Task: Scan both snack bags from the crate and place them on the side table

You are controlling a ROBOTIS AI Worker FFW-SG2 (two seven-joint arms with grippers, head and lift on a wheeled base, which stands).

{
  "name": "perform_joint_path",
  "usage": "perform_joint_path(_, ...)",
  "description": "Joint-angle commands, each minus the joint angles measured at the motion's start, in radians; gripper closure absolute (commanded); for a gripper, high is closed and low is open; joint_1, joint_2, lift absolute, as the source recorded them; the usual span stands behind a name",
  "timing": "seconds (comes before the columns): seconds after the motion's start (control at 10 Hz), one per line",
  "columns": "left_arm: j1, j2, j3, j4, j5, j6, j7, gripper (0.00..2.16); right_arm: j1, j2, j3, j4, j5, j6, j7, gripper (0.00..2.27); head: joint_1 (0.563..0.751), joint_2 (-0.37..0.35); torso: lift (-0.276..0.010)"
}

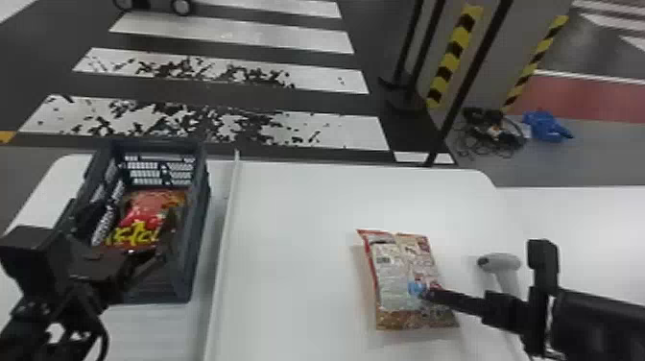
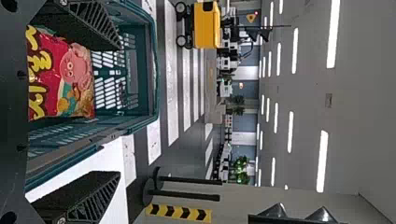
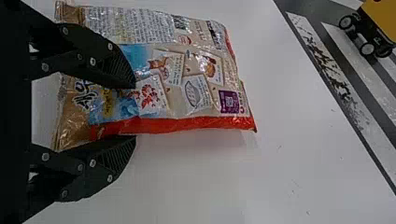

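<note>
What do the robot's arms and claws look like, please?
The left arm and right arm are black, a dark cable looping at the left. Left claw and right claw each have two black, ribbed fingers; the right's bear round bolts.

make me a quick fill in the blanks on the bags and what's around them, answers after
The ____ snack bag lies in the crate.
The pale snack bag lies on the ____.
The pincer at the crate is the robot's ____ one.
Right of the pale bag lies a handheld ____.
Missing: red; table; left; scanner
</note>
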Motion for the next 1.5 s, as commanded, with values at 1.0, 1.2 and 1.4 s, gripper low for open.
perform_joint_path(1.0, 0.003, -0.002, 0.002, -0.001, 0.000, 0.000, 0.000, 0.04, -0.125, -0.019, -0.353, -0.074, -0.234, 0.140, 0.003, 2.24, 0.695, -0.244, -0.098)
perform_joint_path(1.2, 0.002, 0.000, 0.002, -0.001, 0.002, 0.000, 0.000, 0.04, -0.173, -0.045, -0.434, -0.053, -0.236, 0.109, -0.037, 2.24, 0.695, -0.299, -0.098)
perform_joint_path(1.4, 0.000, -0.002, 0.000, -0.001, 0.002, 0.000, 0.000, 0.04, -0.176, -0.059, -0.477, -0.021, -0.277, 0.036, -0.188, 2.24, 0.695, -0.343, -0.098)
